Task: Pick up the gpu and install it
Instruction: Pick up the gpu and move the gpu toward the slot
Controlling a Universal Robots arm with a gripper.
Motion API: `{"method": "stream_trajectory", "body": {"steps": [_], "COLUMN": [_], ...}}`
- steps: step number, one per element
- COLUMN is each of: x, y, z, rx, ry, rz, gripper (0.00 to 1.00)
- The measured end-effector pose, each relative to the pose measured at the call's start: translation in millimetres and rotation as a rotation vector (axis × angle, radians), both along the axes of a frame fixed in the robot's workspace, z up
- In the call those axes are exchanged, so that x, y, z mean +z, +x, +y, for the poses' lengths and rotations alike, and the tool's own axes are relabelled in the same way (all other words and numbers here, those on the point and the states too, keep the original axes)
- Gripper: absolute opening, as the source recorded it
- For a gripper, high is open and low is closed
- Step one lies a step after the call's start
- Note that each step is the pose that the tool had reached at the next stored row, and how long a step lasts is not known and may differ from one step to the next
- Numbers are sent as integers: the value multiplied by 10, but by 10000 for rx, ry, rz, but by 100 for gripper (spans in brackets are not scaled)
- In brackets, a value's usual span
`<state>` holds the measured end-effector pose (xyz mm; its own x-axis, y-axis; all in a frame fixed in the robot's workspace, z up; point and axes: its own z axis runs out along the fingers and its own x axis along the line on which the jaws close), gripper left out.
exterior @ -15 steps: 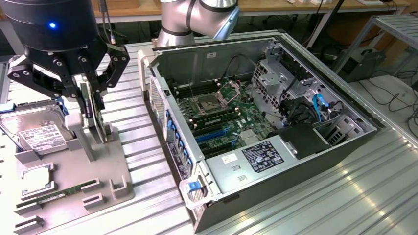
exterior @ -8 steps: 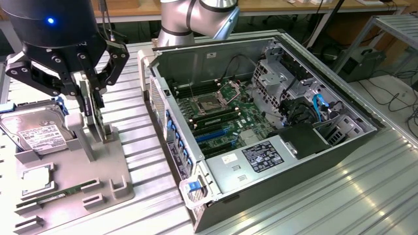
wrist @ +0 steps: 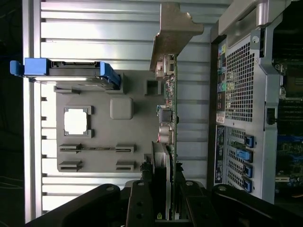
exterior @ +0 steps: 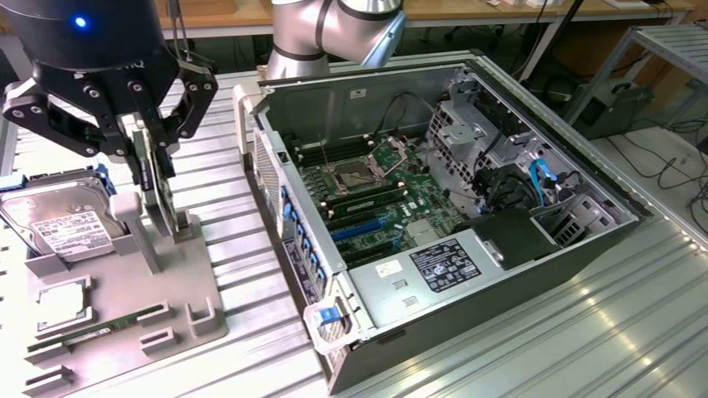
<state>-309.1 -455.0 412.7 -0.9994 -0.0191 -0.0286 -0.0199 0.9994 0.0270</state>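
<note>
The gripper [exterior: 149,153] hangs over the grey holder block [exterior: 188,282] on the exterior view's left, well apart from the open computer case [exterior: 465,348]. Its jaws stand narrow, closed on the gpu [exterior: 161,203], which sits upright and edge-on between the two fingers [exterior: 177,124], its upper part inside the grip and its lower part reaching down to the holder block. Whether the card's bottom edge rests in the block's slot or is just clear of it cannot be told

In the wrist view the gpu [wrist: 171,118] runs straight out from the gripper [wrist: 168,208] as a thin green edge, one black finger [wrist: 141,203] pressed on each face, and the silver bracket [wrist: 173,28] is at the end far from the grip. A hard drive [exterior: 61,220] in a blue carrier leans on the block beside the card. The case lies on its side on the ribbed metal table [exterior: 619,315], its motherboard [exterior: 376,191] exposed
</note>
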Motion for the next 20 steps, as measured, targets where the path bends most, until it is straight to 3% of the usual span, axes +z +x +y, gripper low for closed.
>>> {"method": "stream_trajectory", "body": {"steps": [9,15,20], "x": [96,294,295], "y": [0,-1,0], "z": [0,-1,-1], "rx": [0,0,1], "ry": [1,3,53], "rz": [-1,-2,3], "gripper": [27,27,27]}}
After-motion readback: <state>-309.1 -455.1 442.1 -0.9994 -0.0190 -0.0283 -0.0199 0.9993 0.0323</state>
